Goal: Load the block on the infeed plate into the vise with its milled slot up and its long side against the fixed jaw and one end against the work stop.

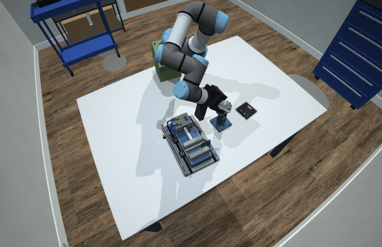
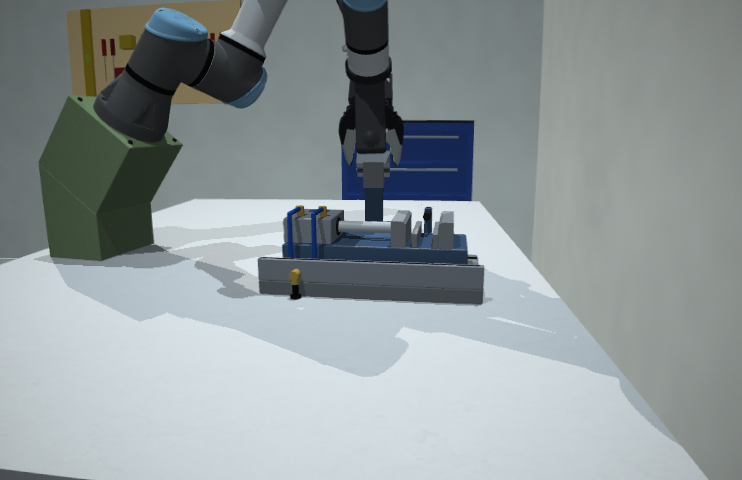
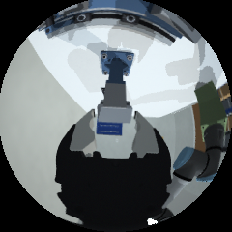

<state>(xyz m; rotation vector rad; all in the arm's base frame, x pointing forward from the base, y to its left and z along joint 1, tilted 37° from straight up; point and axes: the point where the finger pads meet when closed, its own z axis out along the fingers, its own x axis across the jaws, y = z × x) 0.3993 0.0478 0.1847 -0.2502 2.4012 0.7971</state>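
Observation:
My gripper (image 2: 373, 164) (image 3: 114, 110) is partly open, its fingers on either side of the grey part (image 2: 374, 157) (image 3: 115, 115), with a small gap on each side in the wrist view. The part lies on top of the grey and blue V-block stand (image 1: 221, 121) (image 2: 373, 176) (image 3: 115, 95). Which way its slot faces cannot be told. The black infeed plate (image 1: 246, 110) has no part on it. The vise is open: the moving jaw (image 2: 400, 229) is on the rod, the fixed jaw (image 1: 199, 153) (image 2: 444, 230) faces it, and the work stop (image 1: 205, 143) shows beside the gap.
The air cylinder (image 1: 183, 120) (image 2: 309, 227) with blue hoses is at the vise's rear end. The vise stands close beside the V-block, with the infeed plate on the other side. The green robot base (image 1: 168, 71) (image 2: 100, 186) is behind them.

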